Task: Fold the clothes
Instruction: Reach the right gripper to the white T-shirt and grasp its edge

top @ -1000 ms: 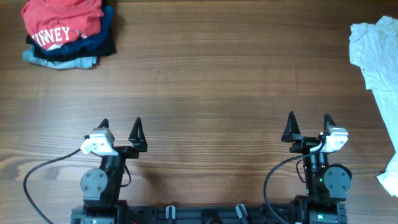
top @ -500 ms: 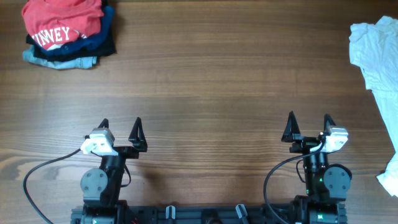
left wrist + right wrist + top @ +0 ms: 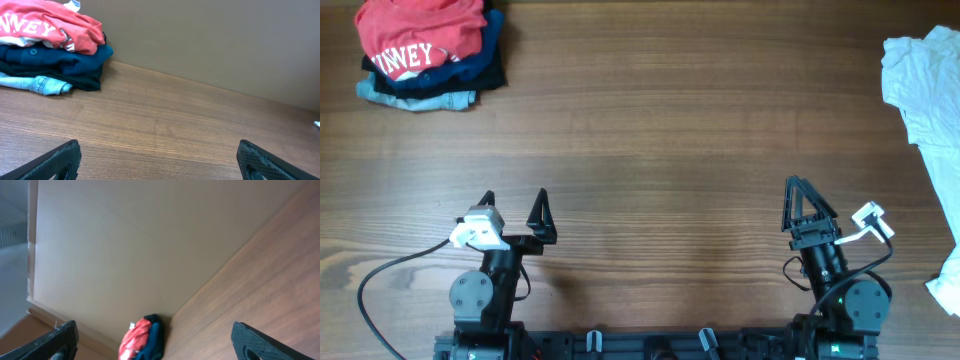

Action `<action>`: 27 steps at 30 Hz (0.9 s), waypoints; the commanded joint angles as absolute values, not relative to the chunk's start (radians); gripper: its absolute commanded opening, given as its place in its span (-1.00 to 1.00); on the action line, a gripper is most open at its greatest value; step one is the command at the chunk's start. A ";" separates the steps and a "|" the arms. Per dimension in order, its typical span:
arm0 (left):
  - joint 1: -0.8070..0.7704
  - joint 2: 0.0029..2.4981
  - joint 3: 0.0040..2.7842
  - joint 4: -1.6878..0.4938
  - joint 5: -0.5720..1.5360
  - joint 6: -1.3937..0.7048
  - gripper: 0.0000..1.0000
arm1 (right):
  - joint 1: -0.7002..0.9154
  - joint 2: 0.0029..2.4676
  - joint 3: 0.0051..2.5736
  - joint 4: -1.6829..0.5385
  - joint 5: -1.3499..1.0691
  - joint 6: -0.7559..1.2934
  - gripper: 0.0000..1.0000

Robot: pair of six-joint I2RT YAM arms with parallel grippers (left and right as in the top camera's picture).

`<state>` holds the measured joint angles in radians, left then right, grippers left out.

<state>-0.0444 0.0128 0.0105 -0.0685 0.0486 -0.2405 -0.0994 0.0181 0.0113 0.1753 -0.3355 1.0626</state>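
Note:
The white T-shirt [image 3: 928,110] lies crumpled at the table's right edge in the overhead view, partly cut off by the frame; no lettering shows. My left gripper [image 3: 514,206] is open and empty near the front left, far from the shirt. My right gripper [image 3: 805,195] is open and empty near the front right, rolled onto its side, well to the left of and in front of the shirt. Both wrist views show only fingertips at the bottom corners, the left gripper [image 3: 160,165] and the right gripper [image 3: 160,340], with nothing between them. A bit of the shirt shows at the left wrist view's right edge; it is out of the right wrist view.
A stack of folded garments with a red shirt with white letters on top [image 3: 420,45] sits at the back left; it also shows in the left wrist view [image 3: 50,30] and small in the right wrist view [image 3: 142,340]. A brown wall [image 3: 225,45] backs the wooden table [image 3: 660,130].
My right wrist has rolled to one side, so its fingers now sit close together in the overhead view and its white camera points right. The left arm and shirt have not moved.

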 commanded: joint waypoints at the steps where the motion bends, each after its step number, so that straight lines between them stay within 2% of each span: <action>1: -0.048 0.005 0.006 -0.076 0.035 -0.220 0.99 | -0.101 0.090 0.111 0.187 -0.258 0.888 0.99; 3: -0.048 0.005 0.006 -0.076 0.035 -0.220 1.00 | -0.101 0.200 0.194 0.186 -0.222 0.791 0.99; 8: -0.048 0.005 0.006 -0.076 0.035 -0.220 0.99 | -0.108 0.706 0.595 0.060 -0.054 0.542 0.99; 13: -0.048 0.005 0.006 -0.076 0.035 -0.220 1.00 | -0.220 1.440 1.369 -0.578 0.015 0.352 0.99; 15: -0.048 0.005 0.006 -0.076 0.035 -0.220 0.99 | -0.253 1.645 1.609 -0.768 0.078 0.280 0.99; 18: -0.048 0.005 0.006 -0.076 0.035 -0.220 0.99 | -0.287 1.821 1.760 -0.775 0.138 0.103 0.99; 23: -0.048 0.005 0.006 -0.076 0.035 -0.220 1.00 | -0.382 2.121 1.869 -0.729 0.276 -0.052 0.99; 27: -0.048 0.005 0.006 -0.076 0.035 -0.220 1.00 | -0.406 2.258 1.885 -0.656 0.375 -0.159 0.97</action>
<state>-0.0444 0.0128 0.0105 -0.0708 0.0414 -0.2401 -0.3962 2.1891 1.8542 -0.6979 0.2745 -0.0601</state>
